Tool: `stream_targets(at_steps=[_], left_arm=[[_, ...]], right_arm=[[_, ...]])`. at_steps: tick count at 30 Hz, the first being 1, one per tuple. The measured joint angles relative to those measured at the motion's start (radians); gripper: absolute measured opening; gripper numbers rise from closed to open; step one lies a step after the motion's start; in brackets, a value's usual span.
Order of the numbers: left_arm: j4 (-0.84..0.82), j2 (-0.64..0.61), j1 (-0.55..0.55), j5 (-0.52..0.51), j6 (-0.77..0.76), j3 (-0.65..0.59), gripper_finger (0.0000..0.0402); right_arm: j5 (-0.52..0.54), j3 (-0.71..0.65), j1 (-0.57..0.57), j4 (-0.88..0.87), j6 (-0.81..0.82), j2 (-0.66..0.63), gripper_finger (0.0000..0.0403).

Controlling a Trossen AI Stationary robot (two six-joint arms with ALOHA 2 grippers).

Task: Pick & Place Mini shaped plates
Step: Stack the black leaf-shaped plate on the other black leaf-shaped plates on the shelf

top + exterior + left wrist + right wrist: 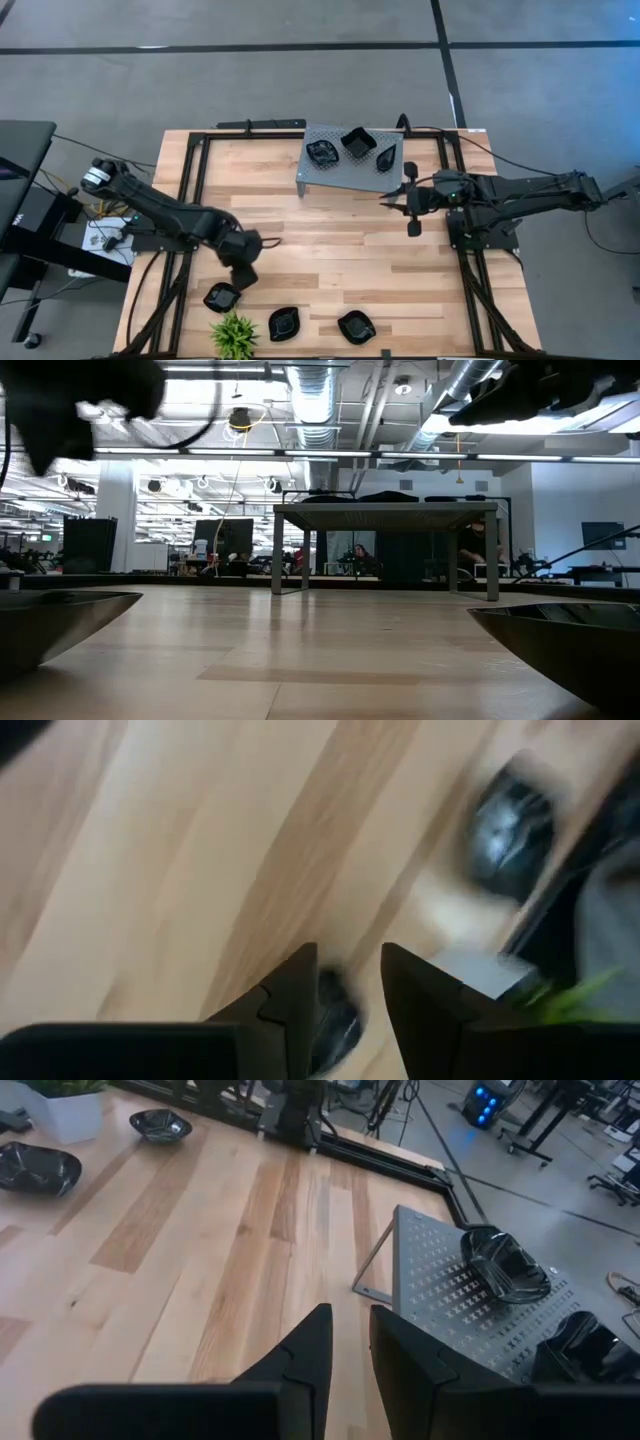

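Observation:
Three glossy black mini plates lie flat on the wood near the table's near edge. Three more sit on the grey perforated shelf at the far side. My left gripper points down well above the table, on its way to the leftmost near plate. In the left wrist view the left gripper is open, with that plate showing dark between its fingers. My right gripper hovers beside the shelf's right end, its fingers narrowly apart and holding nothing. My left gripper is nearing the leftmost near plate's rim from above, slanting down. The picture is blurred, but the fingers do not touch the plate. The plate lies on the table.
A small green plant in a white pot stands at the near edge, close beside the left gripper's plate. Black frame rails run along both table sides. Bare wood lies between the shelf and the near plates.

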Motion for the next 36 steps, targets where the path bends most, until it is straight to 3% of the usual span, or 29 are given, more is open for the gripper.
stream_targets(at_steps=[9,24,36], left_arm=[[-0.01,-0.01,-0.074,0.095,-0.159,-0.148,0.0114],[0.261,-0.01,-0.1,0.097,-0.134,-0.333,0.0114],[0.276,-0.01,-0.218,0.06,-0.07,-0.381,0.0113]], right_arm=[[0.0,0.0,0.0,0.003,-0.011,0.0,0.0066],[0.0,0.0,0.0,0.009,-0.01,0.0,0.0066],[0.0,0.0,0.0,0.007,-0.01,0.0,0.0066]])
